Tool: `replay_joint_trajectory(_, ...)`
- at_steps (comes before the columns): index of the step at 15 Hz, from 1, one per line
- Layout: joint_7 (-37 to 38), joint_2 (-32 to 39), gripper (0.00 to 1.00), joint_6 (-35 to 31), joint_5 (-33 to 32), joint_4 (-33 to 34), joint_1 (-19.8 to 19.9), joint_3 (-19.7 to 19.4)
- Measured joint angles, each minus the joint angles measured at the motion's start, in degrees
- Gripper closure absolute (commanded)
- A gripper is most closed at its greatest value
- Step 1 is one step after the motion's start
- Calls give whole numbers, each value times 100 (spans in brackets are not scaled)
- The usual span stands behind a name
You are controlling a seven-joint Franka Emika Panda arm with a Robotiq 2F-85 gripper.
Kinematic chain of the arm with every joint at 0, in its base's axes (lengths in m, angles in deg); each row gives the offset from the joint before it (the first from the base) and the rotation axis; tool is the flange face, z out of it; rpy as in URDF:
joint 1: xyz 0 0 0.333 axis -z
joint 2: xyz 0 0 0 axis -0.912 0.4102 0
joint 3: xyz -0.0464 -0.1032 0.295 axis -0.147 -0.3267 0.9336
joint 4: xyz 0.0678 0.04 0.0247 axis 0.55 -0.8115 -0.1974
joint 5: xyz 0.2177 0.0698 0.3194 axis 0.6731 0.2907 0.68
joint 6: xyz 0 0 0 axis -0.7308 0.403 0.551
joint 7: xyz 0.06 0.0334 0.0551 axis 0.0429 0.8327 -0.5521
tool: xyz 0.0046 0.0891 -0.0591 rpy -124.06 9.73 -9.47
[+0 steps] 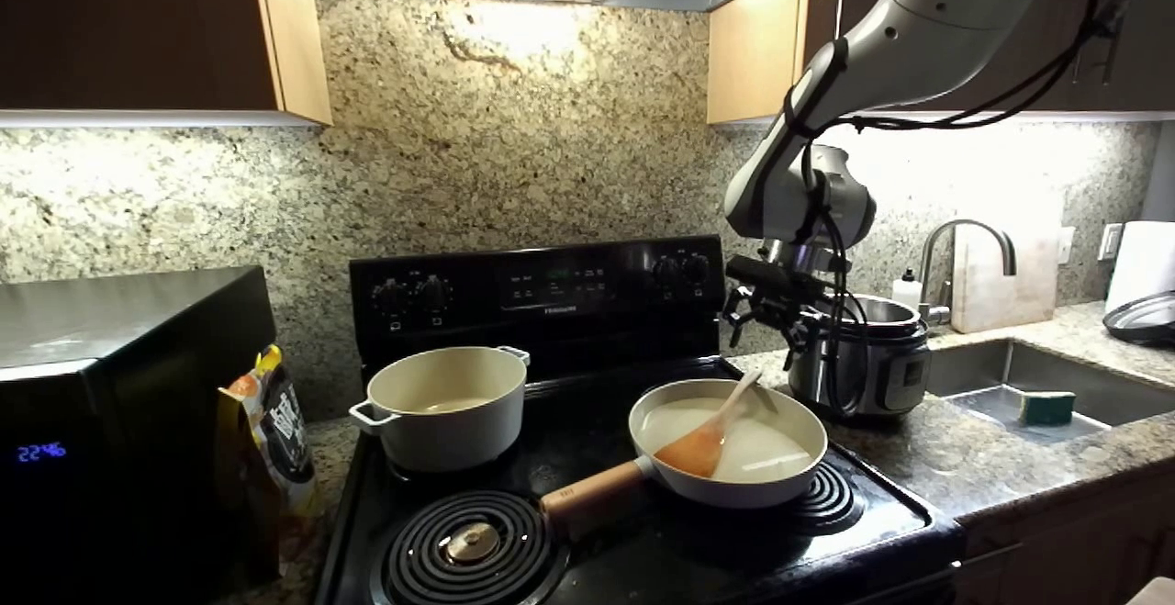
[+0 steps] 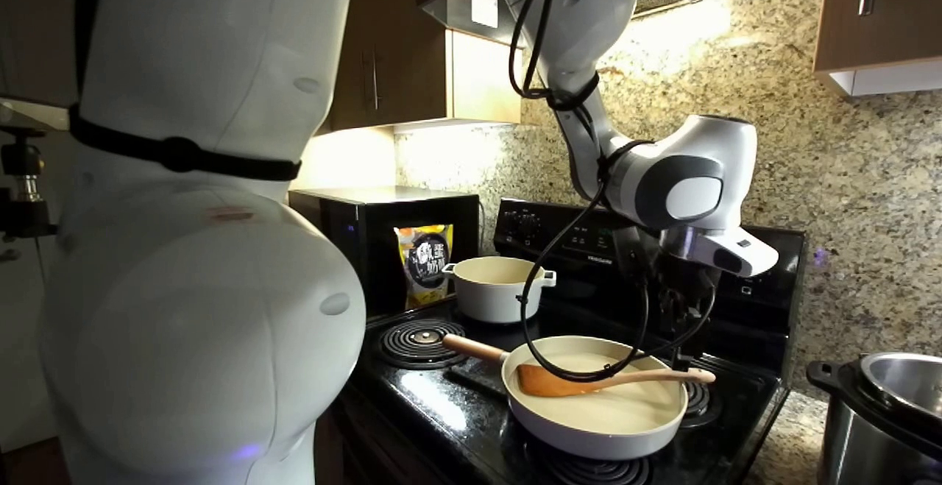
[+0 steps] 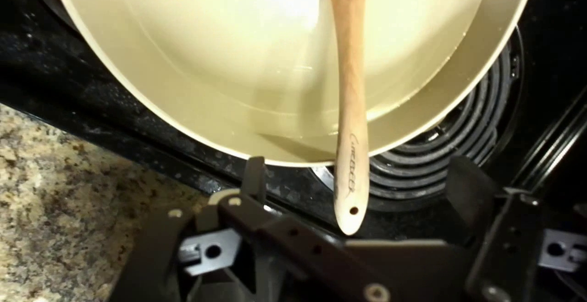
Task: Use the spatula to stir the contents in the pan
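“In the pan (image 2: 589,441), the spatula (image 1: 695,449): blade down in the pale contents (image 1: 771,447), handle crossing the rim, its end jutting past. Do you have hold of it?”

“No. My gripper (image 3: 361,179) is spread wide, its 2 fingers well apart; in the wrist view the end of the spatula shows between them, with a gap on each side. How much height separates them I cannot tell from here.”

“And the surroundings?”

“Beneath the pan, the stove (image 1: 643,554), with a burner coil (image 3: 426,173) showing just beside the rim. Farther along, 1 cream pot (image 1: 468,431); past the stove's edge, on the counter (image 1: 918,453), 1 steel pot (image 1: 895,389).”

“Stage of the task?”

“Early, I judge. In place: spatula in the pan, gripper near its handle. Left to do: grasp the handle, then carry the blade through the contents. The surface looks smooth in both exterior views, so I take the stirring as not yet begun.”
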Motion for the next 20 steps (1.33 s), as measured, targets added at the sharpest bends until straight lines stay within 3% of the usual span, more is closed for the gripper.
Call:
replay_joint_trajectory(6,71,63,0,1115,-433,463,0,-165)
replay_joint_trajectory(17,527,1052,0,1528,-672,1426,-52,-121)
replay_joint_trajectory(18,537,1135,1,1528,-672,1490,-52,-121)
replay_joint_trajectory(19,539,1203,26,1528,-669,1550,-52,-121)
replay_joint_trajectory(20,541,1256,27,1527,-669,1601,-51,-121)
